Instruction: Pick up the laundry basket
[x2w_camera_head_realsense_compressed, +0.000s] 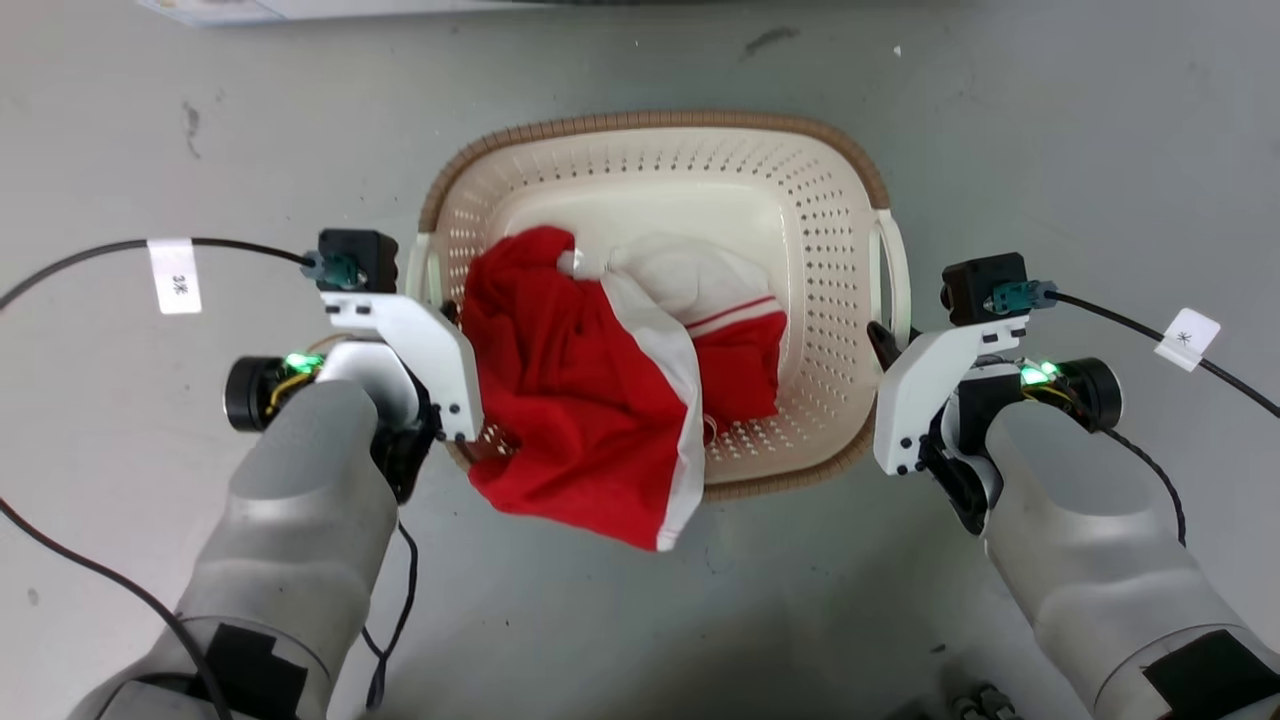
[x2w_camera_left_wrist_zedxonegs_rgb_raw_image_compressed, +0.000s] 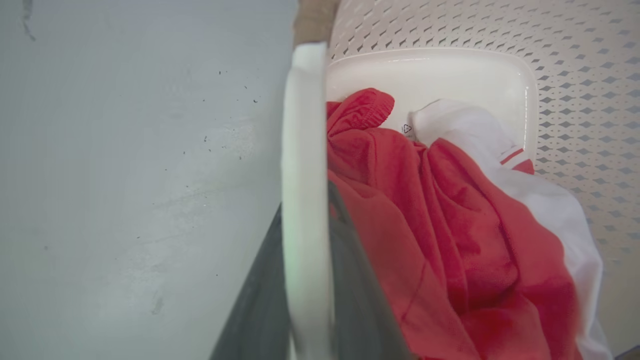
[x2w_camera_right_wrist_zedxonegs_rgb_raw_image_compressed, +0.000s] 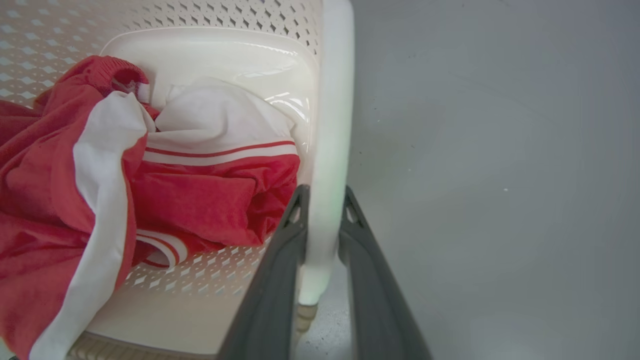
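On the laundry basket (x2w_camera_head_realsense_compressed: 830, 200), left jaws clamp the left handle (x2w_camera_left_wrist_zedxonegs_rgb_raw_image_compressed: 305, 175), right jaws clamp the right handle (x2w_camera_right_wrist_zedxonegs_rgb_raw_image_compressed: 327, 150)

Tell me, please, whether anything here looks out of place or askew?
Yes: the red-and-white garment is not fully inside the laundry basket; it drapes over the near rim, toward the robot's left, and hangs outside over the floor.
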